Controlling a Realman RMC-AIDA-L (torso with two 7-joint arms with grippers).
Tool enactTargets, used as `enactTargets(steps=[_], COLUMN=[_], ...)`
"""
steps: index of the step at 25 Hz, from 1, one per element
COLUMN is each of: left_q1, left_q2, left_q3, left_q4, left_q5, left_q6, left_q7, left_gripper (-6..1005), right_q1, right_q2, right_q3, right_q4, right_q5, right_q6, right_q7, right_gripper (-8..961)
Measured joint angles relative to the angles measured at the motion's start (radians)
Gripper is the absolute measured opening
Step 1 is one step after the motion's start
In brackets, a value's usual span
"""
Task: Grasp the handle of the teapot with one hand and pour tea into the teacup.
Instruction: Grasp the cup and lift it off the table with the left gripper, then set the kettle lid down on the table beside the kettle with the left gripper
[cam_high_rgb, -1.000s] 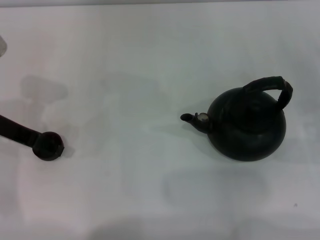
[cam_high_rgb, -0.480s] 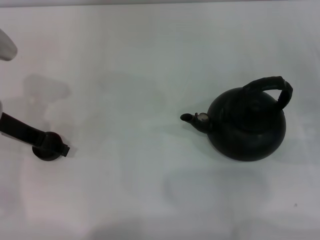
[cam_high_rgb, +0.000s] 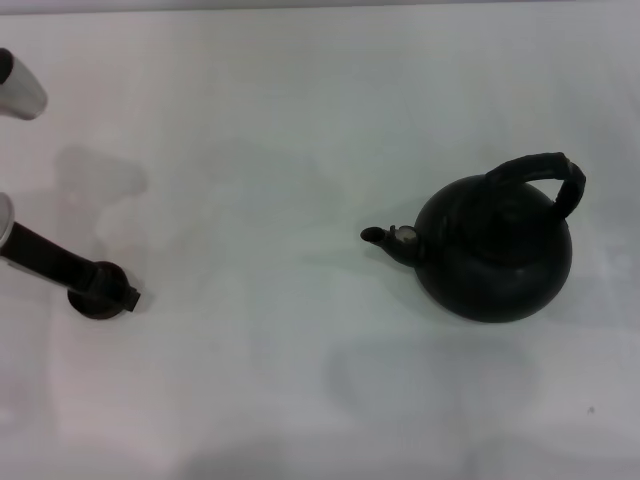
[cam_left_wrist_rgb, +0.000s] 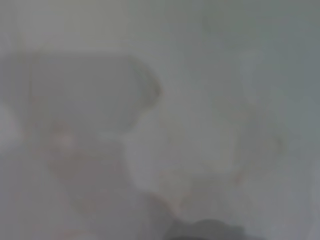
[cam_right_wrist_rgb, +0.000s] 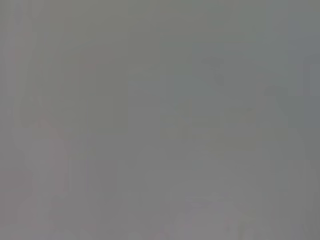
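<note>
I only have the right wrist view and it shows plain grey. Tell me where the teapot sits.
Observer: In the head view the teapot stands upright on the right part of the table, with its spout pointing toward the robot's left.
Operator: Report the handle.
Observer: The handle arches over the pot's top and nothing grips it. The right pincer is not in the head view.
Operator: Now locate the teacup.
Observer: The teacup sits far to the left, well apart from the teapot. The left pincer reaches in from the left edge and lies over it.
</note>
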Motion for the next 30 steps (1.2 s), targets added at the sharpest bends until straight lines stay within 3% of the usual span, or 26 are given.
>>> enactTargets(steps=[8,16,21,26,30], left_q1=[-0.064,-0.279,-0.379,-0.432,-0.453], left_q2=[0.003,-0.001,-0.002,-0.004,-0.006], left_q3=[0.002,0.017,0.111,0.192,0.314], left_q4=[0.000,-0.203,-0.280,-0.312,-0.321], left_q5=[-0.003,-0.014,-0.042,-0.089,-0.135], left_q6=[0.001,0.054,0.093,0.103,0.131], left_q7=[0.001,0.038,0.032,0.027,-0.004], left_gripper=[708,703,703,703,702], right_q1=[0.000,0.007,0.008,0.008,0.009], right_q2=[-0.002,-0.001,0.001,0.002,0.002], right_q3=[0.000,-0.007,-0.007,-0.006,-0.007], right_q4=[-0.004,-0.002,0.005,0.007,0.008], right_q5=[-0.001,-0.006,-0.007,-0.008,-0.007], right_q6=[0.002,-0.005,-0.010,-0.014,-0.013], right_q7=[0.000,0.000,0.000,0.000,0.005], right_gripper=[850,849,849,848,848])
